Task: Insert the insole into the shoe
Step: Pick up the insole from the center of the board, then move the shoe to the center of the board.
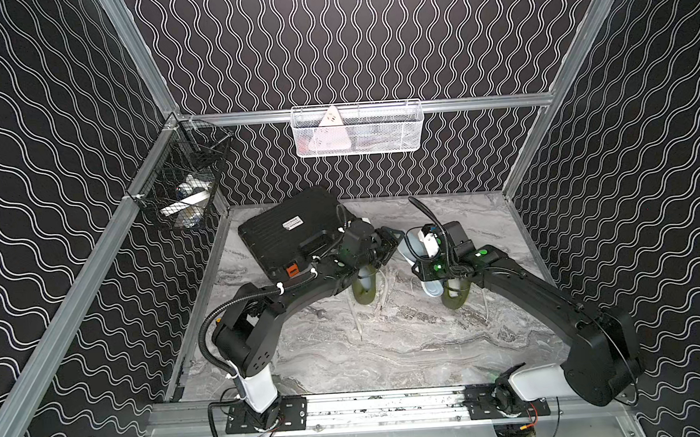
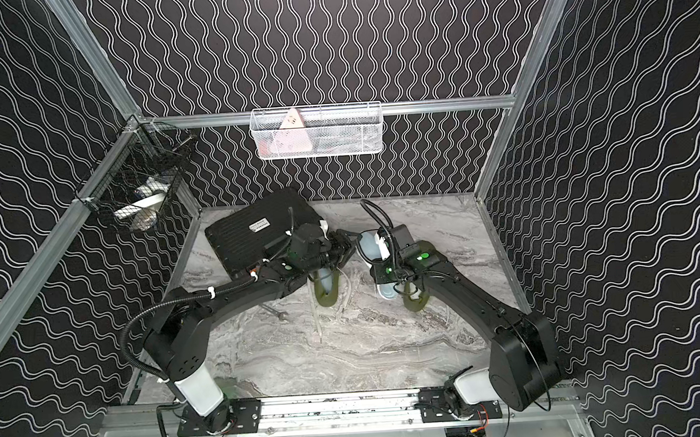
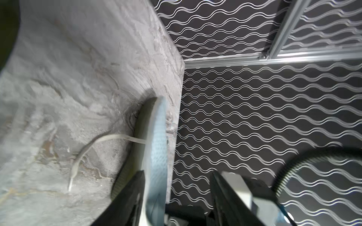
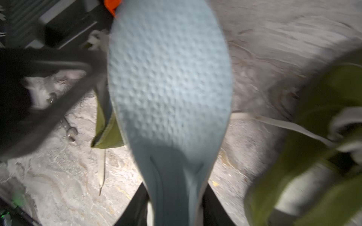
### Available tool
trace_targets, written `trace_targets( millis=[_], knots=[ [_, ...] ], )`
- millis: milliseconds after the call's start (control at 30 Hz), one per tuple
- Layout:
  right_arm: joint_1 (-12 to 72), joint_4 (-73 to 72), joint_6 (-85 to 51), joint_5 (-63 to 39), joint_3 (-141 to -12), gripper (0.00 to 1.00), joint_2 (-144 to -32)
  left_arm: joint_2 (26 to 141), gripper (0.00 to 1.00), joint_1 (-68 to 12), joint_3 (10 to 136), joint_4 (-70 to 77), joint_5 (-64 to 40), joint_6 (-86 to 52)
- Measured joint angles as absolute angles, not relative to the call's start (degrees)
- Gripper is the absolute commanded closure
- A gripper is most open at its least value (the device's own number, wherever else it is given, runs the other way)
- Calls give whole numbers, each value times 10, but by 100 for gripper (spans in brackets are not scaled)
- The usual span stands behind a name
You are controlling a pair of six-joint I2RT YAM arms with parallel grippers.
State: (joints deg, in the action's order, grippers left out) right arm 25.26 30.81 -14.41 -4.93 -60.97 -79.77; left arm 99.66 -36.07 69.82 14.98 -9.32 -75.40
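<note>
- Lower centre, both top views: we find the marble table point(image 1: 389, 350) bare, so passage there is free.
- Upper left: black case point(image 1: 295, 231) blocks.
- Centre: olive shoe point(image 1: 363, 295), second olive shoe point(image 1: 455, 302) and raised insole point(image 1: 409, 247) crowd the gap.

Both top views are sharp and evenly lit from above — soft shadows lie on the marble bench point(image 1: 389, 350). The right wrist view is smeared by motion blur, a dark shadow crossing the lower insole point(image 4: 168, 78). The left wrist view is soft — worst at its lower left.
</note>
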Motion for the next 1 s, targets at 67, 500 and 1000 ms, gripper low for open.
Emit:
trace_targets(
  millis=[67,500,1000],
  knots=[
    [227,326,-150,-41,-612,65,-787,985,40,-362,715,106,-78,-702],
    [29,414,-169,-34,-665,69,-748,1131,37,-437,944,-169,-11,-375],
    [-50,454,-154,-88,-684,71,-736,1360,45,-487,1208,-255,-49,-268]
  ],
)
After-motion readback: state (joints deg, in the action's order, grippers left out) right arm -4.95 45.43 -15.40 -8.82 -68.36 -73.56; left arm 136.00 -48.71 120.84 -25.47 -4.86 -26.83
